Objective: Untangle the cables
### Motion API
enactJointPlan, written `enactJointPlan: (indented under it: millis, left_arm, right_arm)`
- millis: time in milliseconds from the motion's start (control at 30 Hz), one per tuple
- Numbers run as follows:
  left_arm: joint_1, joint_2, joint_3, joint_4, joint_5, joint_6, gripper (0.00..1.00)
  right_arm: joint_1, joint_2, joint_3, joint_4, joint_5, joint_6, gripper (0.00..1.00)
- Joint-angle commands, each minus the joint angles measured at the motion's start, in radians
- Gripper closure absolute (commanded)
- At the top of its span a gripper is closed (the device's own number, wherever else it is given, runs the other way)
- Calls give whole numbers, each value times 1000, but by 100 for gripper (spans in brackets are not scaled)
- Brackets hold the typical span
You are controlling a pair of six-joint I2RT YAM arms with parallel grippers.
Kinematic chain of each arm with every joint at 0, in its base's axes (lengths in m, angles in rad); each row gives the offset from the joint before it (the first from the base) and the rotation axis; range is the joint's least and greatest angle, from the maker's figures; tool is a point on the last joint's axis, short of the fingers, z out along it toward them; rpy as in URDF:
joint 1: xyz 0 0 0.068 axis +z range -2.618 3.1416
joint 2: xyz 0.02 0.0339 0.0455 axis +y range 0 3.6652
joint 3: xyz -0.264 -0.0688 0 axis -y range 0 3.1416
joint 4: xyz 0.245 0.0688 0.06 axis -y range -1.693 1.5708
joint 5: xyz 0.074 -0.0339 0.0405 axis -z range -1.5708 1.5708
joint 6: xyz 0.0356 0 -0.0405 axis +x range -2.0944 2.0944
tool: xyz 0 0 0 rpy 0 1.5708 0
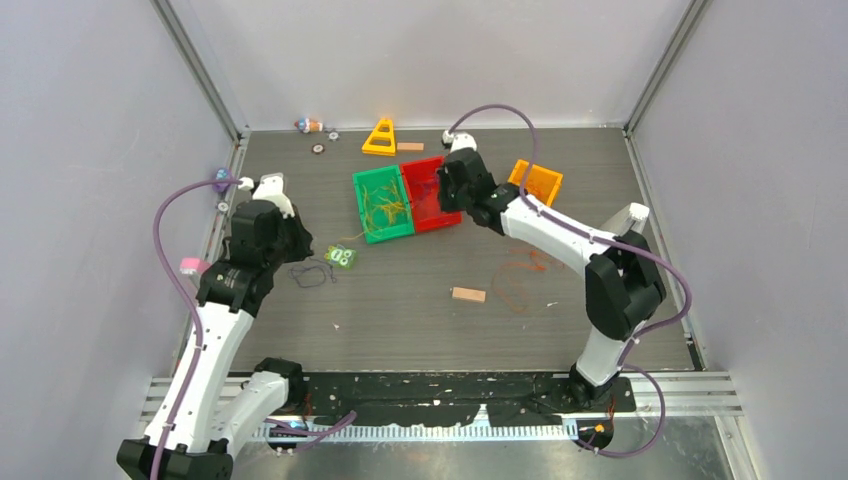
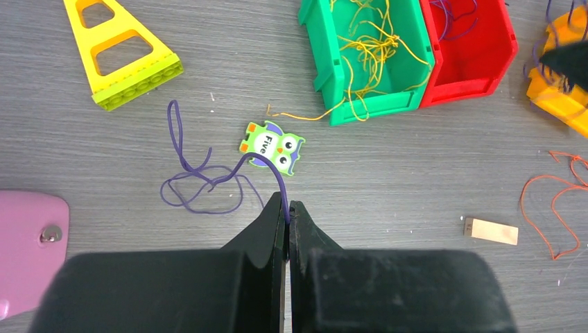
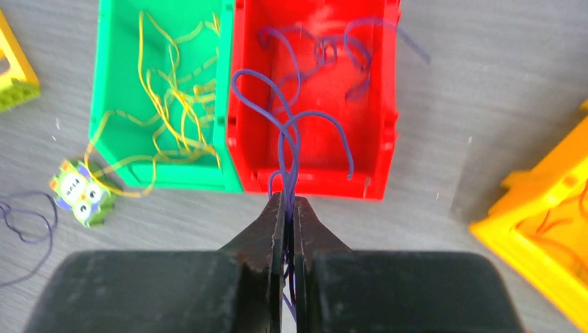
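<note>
My left gripper (image 2: 286, 205) is shut on one end of a purple cable (image 2: 201, 187); the cable's loops lie on the table left of the owl tile. My right gripper (image 3: 289, 201) is shut on a bunch of purple cables (image 3: 288, 135) that loop up over the near wall of the red bin (image 3: 383, 104). More purple cables lie inside that bin. The green bin (image 3: 104, 83) beside it holds yellow cables (image 3: 173, 104), one trailing out over its front wall. Orange cables (image 1: 520, 275) lie loose on the table right of centre.
An orange bin (image 1: 537, 182) stands right of the red one. An owl tile (image 1: 341, 257), a small wooden block (image 1: 468, 294), a yellow triangular block (image 1: 380, 138) and small toys (image 1: 310, 125) at the back wall lie on the table. White walls close in on three sides.
</note>
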Motion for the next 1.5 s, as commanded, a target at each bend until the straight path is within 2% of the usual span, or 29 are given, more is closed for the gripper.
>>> enactJointPlan:
  millis: [0,100,167,200,233,267,333,500,767,833,900,967,1033,1167,1300,1400,1467]
  left_arm:
    - [-2,10,-3,54,53,5,100]
    - [-4,19,2,51,105,-2,100]
    - [-3,21,17,38,143,-17,100]
    - [-3,21,23,31,163,-32,100]
    - [-4,19,30,27,186,-48,100]
    - [-8,17,38,24,200,-65,100]
    - [-39,8,54,16,207,-94,100]
    - [-187,6,138,-34,185,-157,100]
    - [-536,98,315,-6,113,-258,100]
    - [-555,128,356,-23,81,-246,100]
    - [-550,144,367,-74,-11,-222,100]
    - [-548,143,331,-88,-79,-204,100]
    - [-549,140,235,-63,-87,-202,100]
    - [-568,188,47,46,58,-227,100]
    - [-668,278,-59,145,76,-226,100]
    - [-755,320,-88,235,75,-224,94]
    - [-797,366,-70,239,35,-214,88]
  right_arm:
    - [-36,96,157,49,-71,-74,95]
    - [-40,224,269,47,-78,-92,95]
    - [-41,300,348,44,-64,-97,90]
    - [-44,323,408,24,-51,-98,70]
    - [-48,366,437,-2,-31,-99,57]
    - [-51,383,485,-20,-26,-93,31]
    - [-59,387,501,-37,-36,-82,15]
    - [-61,210,345,59,-84,-92,9]
    - [-90,-125,-56,181,-105,-74,8]
    - [-101,-190,-127,200,-108,-75,8]
    - [-106,-246,-193,212,-108,-81,8]
    - [-110,-299,-262,221,-104,-87,8]
    - [-111,-364,-326,241,-103,-90,8]
    - [-111,-451,-450,284,-99,-93,8]
    - [-111,-520,-547,314,-105,-87,8]
    - [-111,-558,-603,317,-123,-83,8]
    - [-112,-601,-633,303,-140,-73,8]
